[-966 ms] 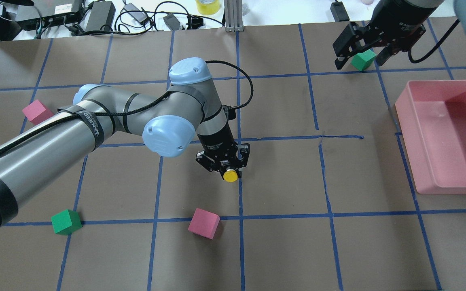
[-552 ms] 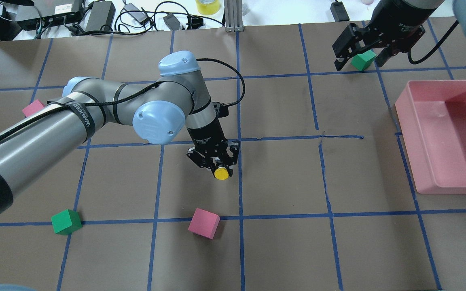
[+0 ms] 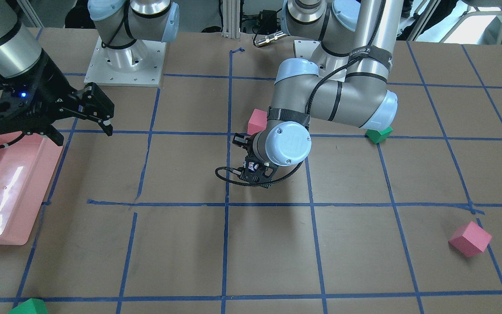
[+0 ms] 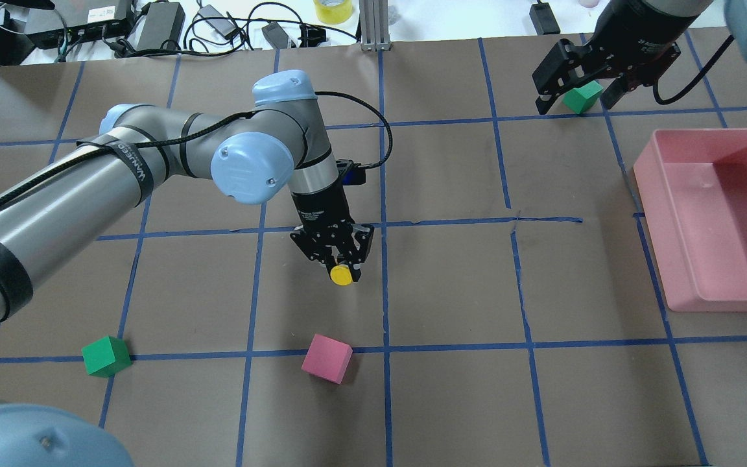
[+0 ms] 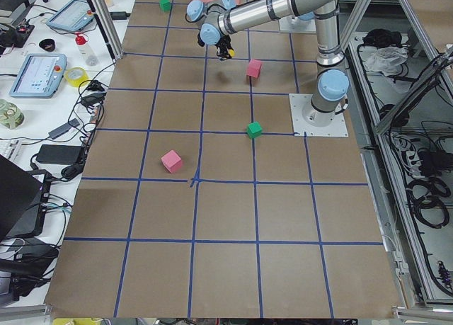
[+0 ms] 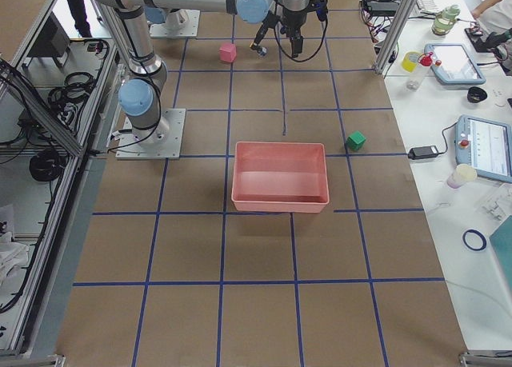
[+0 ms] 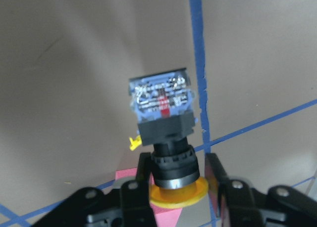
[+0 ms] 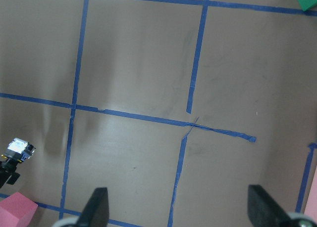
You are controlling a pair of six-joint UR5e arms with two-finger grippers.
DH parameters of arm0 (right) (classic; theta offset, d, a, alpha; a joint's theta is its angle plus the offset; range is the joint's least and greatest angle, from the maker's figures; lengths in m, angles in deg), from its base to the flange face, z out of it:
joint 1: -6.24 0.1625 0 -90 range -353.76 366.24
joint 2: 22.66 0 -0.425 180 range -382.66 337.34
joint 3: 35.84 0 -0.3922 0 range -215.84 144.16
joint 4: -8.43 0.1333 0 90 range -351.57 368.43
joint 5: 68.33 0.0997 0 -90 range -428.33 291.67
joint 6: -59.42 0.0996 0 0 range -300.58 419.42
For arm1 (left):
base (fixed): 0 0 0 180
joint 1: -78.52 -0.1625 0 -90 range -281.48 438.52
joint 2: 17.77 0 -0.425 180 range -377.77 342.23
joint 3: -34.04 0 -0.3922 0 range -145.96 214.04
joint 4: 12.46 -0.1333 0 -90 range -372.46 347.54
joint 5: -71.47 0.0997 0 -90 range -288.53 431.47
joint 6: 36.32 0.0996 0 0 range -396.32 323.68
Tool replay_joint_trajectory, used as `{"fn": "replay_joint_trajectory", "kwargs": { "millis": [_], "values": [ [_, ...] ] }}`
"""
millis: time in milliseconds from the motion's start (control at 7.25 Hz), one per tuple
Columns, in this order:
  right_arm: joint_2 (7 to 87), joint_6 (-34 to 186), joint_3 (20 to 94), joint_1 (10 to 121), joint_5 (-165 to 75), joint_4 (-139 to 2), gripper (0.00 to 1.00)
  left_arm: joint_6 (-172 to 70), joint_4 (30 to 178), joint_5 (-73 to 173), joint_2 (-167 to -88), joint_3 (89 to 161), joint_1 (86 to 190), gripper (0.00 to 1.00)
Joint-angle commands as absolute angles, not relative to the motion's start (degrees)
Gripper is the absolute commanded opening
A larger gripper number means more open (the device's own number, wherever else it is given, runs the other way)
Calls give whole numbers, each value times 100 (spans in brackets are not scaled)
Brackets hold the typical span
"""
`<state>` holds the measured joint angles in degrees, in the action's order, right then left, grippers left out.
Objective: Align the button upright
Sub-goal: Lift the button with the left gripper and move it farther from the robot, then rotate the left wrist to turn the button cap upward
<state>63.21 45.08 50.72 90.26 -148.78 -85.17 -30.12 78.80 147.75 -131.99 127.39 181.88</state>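
Over the bench (image 4: 451,292), the left gripper (image 4: 340,266) clamps the button (image 7: 164,115) by its collar. The right gripper (image 4: 574,96) has jaws apart.

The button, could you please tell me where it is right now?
In the overhead view, the button is gripped in the left hand near the view's middle, just left of a blue tape line, beyond the nearest pink cube.

Front-facing, the left arm (image 3: 288,144) hides the button (image 4: 341,275).
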Motion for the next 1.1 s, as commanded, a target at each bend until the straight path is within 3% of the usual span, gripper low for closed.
{"fn": "replay_joint_trajectory", "kwargs": {
  "millis": [0, 414, 966],
  "values": [
    [6321, 4510, 5074, 9026, -14883, -8509, 100, -3339, 8691, 14987, -13212, 12055, 18188, 9],
    [6321, 4510, 5082, 9026, -14883, -8509, 100, -5998, 8624, 13490, -13159, 12095, 17935, 0],
    [6321, 4510, 5082, 9026, -14875, -8500, 100, -7613, 7809, 11054, -13273, 13103, 17502, 0]
  ]
}}
